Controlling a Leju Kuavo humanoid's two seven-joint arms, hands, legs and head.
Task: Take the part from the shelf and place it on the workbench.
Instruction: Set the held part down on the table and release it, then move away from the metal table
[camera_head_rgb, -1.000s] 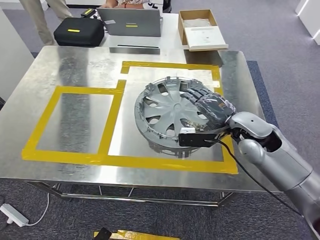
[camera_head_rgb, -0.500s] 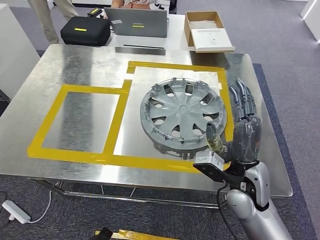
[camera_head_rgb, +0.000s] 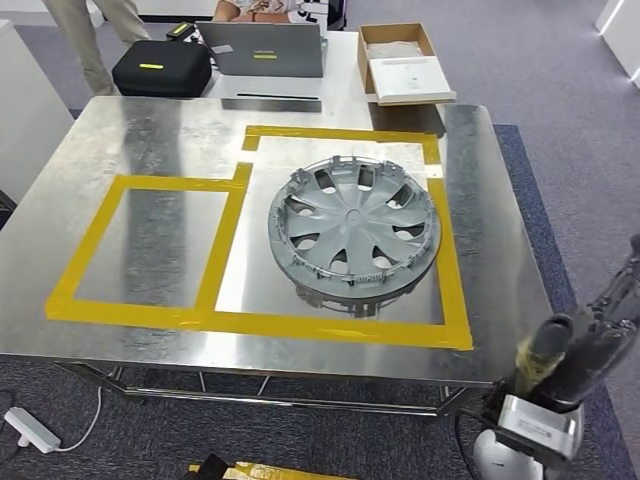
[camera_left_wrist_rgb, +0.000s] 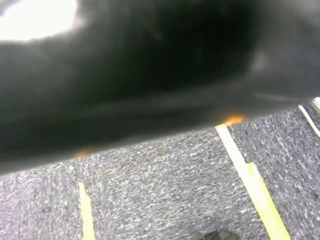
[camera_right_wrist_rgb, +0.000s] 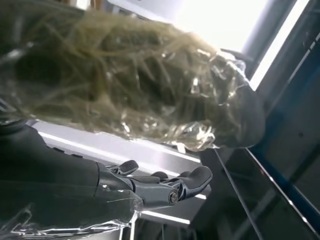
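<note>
- The right hand (camera_head_rgb: 585, 345) is hanging low at the near right corner of the tabletop (camera_head_rgb: 498, 260), off its edge and apart from everything on it; it is holding nothing.
- In the right wrist view its dark fingers (camera_right_wrist_rgb: 181, 186) are stretching out nearly straight, well apart from the thick thumb (camera_right_wrist_rgb: 158, 107) in its wrinkled clear wrap, so the hand is standing wide.
- The left wrist view is looking down at grey carpet (camera_left_wrist_rgb: 170, 195) crossed by yellow tape lines (camera_left_wrist_rgb: 249, 180); the left hand's state cannot be told from it.
- A white power strip (camera_head_rgb: 29, 430) is lying on the carpet under the near left corner of the tabletop.
- The part, a grey wheel cover (camera_head_rgb: 353, 232), is lying flat on the steel tabletop inside the right-hand yellow tape frame (camera_head_rgb: 453, 270), touching no hand.
- Left of it a second yellow tape frame (camera_head_rgb: 90, 240) is enclosing bare metal.
- Beyond the tabletop a white table is carrying a black case (camera_head_rgb: 161, 66), a grey laptop (camera_head_rgb: 263, 50) and an open cardboard box (camera_head_rgb: 400, 60).
- At the far left a person's legs (camera_head_rgb: 83, 40) are standing beside the black case.
</note>
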